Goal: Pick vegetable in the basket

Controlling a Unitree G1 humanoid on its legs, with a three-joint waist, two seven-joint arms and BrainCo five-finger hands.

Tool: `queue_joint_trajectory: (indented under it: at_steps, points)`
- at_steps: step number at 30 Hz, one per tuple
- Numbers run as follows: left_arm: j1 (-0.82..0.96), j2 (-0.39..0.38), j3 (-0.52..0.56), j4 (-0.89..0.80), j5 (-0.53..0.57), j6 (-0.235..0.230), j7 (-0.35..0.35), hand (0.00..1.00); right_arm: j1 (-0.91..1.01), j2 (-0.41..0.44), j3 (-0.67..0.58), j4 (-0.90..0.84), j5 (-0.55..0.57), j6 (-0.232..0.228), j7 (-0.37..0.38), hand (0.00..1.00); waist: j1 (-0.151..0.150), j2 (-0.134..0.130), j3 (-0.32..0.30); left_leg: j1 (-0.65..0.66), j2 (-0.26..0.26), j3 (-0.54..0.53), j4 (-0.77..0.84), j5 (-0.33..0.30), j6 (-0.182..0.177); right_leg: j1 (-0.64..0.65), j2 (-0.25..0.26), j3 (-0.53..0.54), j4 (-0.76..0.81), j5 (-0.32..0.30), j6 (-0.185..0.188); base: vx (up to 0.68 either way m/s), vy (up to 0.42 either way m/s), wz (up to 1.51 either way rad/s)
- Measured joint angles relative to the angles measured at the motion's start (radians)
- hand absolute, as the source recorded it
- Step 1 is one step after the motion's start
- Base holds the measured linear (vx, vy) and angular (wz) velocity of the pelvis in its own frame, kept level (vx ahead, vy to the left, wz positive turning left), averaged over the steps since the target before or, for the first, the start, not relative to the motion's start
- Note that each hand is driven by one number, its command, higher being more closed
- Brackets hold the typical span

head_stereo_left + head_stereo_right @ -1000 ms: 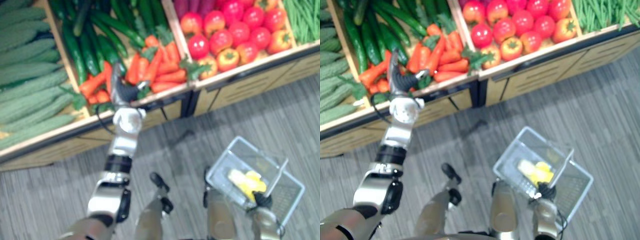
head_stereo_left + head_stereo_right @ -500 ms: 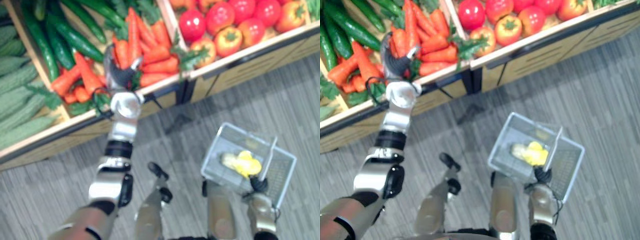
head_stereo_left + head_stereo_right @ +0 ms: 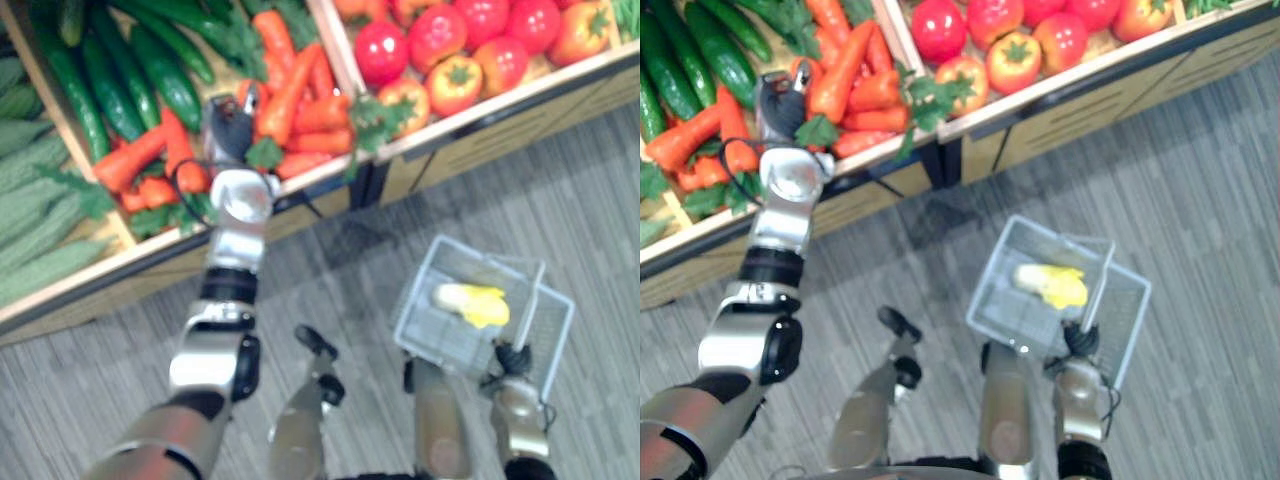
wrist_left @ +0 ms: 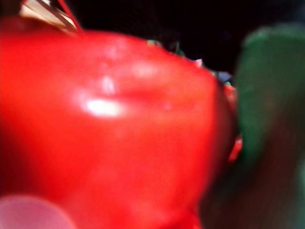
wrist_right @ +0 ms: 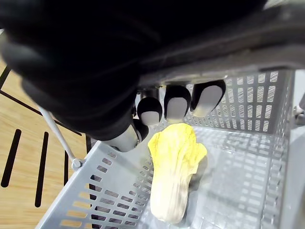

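Left hand (image 3: 228, 118): reaches over the front edge of the wooden bin (image 3: 330, 30) and sits down among the carrots (image 3: 300, 100).
Left fingers: I cannot tell whether they grip or lie loose. The left wrist view has a glossy red-orange surface right against it, probably one of the carrots.
Right hand (image 5: 176, 102): low at the robot's right side, fingers curled round the handle (image 3: 1098, 285) of the basket (image 3: 420, 325).
Basket contents: one pale yellow leafy cabbage (image 5: 174, 167) lying on the mesh floor.
Neighbours: cucumbers (image 3: 110, 80) left of the carrots, tomatoes (image 3: 430, 40) in the bin to the right.
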Motion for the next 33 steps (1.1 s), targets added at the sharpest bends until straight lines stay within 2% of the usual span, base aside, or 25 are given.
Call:
queue_joint_trajectory:
  at_steps: [5, 13, 20, 23, 24, 26, 27, 28, 29, 30, 31, 32, 33]
  points:
    - [0.001, -0.013, -0.052, -0.002, 0.001, -0.001, -0.004, 1.00, 0.013, 0.000, -0.002, 0.000, 0.023, 0.000, 0.000, 1.00, -0.001, 0.000, 0.000, 0.046, 0.006, 0.000, 0.000, 0.000, 0.000, 0.061, -0.001, -0.037, 0.000, 0.000, 0.000, 0.10, -0.031, 0.10]
    - [0.018, -0.018, -0.052, -0.009, 0.003, 0.000, -0.010, 1.00, 0.022, 0.000, -0.005, 0.005, 0.035, 0.000, 0.001, 1.00, -0.004, 0.002, -0.001, 0.089, 0.009, 0.001, 0.000, 0.000, 0.001, 0.108, -0.001, -0.060, -0.002, 0.000, 0.000, 0.09, -0.046, 0.02]
    - [0.122, 0.004, -0.034, -0.153, 0.011, -0.002, -0.006, 1.00, 0.046, 0.001, -0.020, 0.089, 0.036, 0.000, 0.004, 1.00, -0.008, 0.016, -0.011, 0.150, 0.019, -0.027, 0.000, 0.000, 0.001, 0.194, 0.008, -0.102, -0.014, -0.001, -0.001, 0.08, -0.068, 0.09]
    - [0.228, 0.007, -0.008, -0.238, 0.011, 0.000, -0.003, 1.00, 0.045, 0.002, -0.052, 0.125, 0.037, 0.000, 0.018, 1.00, -0.008, 0.015, -0.014, 0.195, 0.023, -0.037, 0.000, -0.001, 0.001, 0.259, 0.018, -0.105, -0.042, -0.001, -0.001, 0.06, -0.067, 0.07]
    - [0.289, 0.008, 0.008, -0.293, 0.012, 0.000, 0.000, 1.00, 0.049, 0.002, -0.061, 0.144, 0.037, 0.001, 0.023, 1.00, -0.008, 0.017, -0.035, 0.203, 0.023, -0.050, 0.001, -0.003, -0.001, 0.272, 0.029, -0.103, -0.050, -0.001, -0.002, 0.08, -0.077, -0.02]
    - [0.396, 0.011, 0.040, -0.395, 0.046, 0.001, 0.005, 1.00, 0.050, 0.002, -0.068, 0.171, 0.037, 0.003, 0.029, 1.00, -0.004, 0.015, -0.068, 0.206, 0.051, -0.056, 0.082, -0.058, -0.005, 0.298, 0.036, -0.087, -0.064, -0.002, -0.003, 0.12, -0.090, -0.19]
    - [0.458, 0.012, 0.052, -0.454, 0.052, 0.001, 0.010, 1.00, 0.051, 0.000, -0.073, 0.170, 0.037, 0.003, 0.038, 1.00, -0.003, 0.010, -0.071, 0.201, 0.081, -0.095, 0.197, -0.105, 0.010, 0.328, 0.032, -0.066, -0.068, -0.002, -0.003, 0.10, -0.063, -0.29]
    - [0.490, 0.011, 0.058, -0.480, 0.052, 0.001, 0.011, 1.00, 0.052, -0.003, -0.075, 0.170, 0.037, 0.004, 0.042, 1.00, -0.003, 0.010, -0.075, 0.193, 0.094, -0.140, 0.258, -0.122, 0.028, 0.344, 0.028, -0.054, -0.070, -0.002, -0.004, 0.11, -0.096, -0.45]
    - [0.556, 0.011, 0.079, -0.536, 0.070, 0.001, 0.012, 1.00, 0.055, -0.007, -0.074, 0.170, 0.035, 0.005, 0.046, 1.00, -0.002, 0.006, -0.094, 0.146, 0.113, -0.265, 0.408, -0.145, 0.057, 0.359, 0.018, -0.014, -0.070, -0.001, -0.004, 0.07, -0.071, -0.45]
    - [0.596, 0.008, 0.094, -0.573, 0.083, -0.001, 0.016, 1.00, 0.057, -0.012, -0.070, 0.169, 0.033, 0.005, 0.046, 1.00, 0.001, 0.004, -0.107, 0.111, 0.102, -0.358, 0.462, -0.194, 0.040, 0.362, 0.009, 0.012, -0.072, -0.003, -0.007, 0.06, 0.040, -0.91]
    - [0.676, -0.004, 0.116, -0.645, 0.093, -0.006, 0.026, 1.00, 0.054, -0.029, -0.058, 0.169, 0.031, 0.005, 0.047, 1.00, 0.014, 0.014, -0.129, 0.085, 0.038, -0.566, 0.462, -0.266, -0.011, 0.353, 0.006, 0.073, -0.073, -0.003, -0.007, 0.01, 0.193, -1.46]
    - [0.742, -0.019, 0.119, -0.696, 0.105, -0.013, 0.043, 1.00, 0.053, -0.059, -0.056, 0.169, 0.029, 0.005, 0.049, 1.00, 0.038, 0.056, -0.158, 0.097, -0.018, -0.752, 0.394, -0.282, -0.037, 0.340, 0.031, 0.132, -0.078, -0.004, -0.006, 0.00, 0.251, -1.66]
    - [0.767, -0.034, 0.117, -0.710, 0.114, -0.019, 0.047, 1.00, 0.054, -0.067, -0.057, 0.170, 0.026, 0.006, 0.051, 1.00, 0.047, 0.073, -0.170, 0.122, -0.020, -0.792, 0.368, -0.309, -0.043, 0.340, 0.047, 0.149, -0.085, -0.005, -0.005, 0.02, 0.183, -1.46]
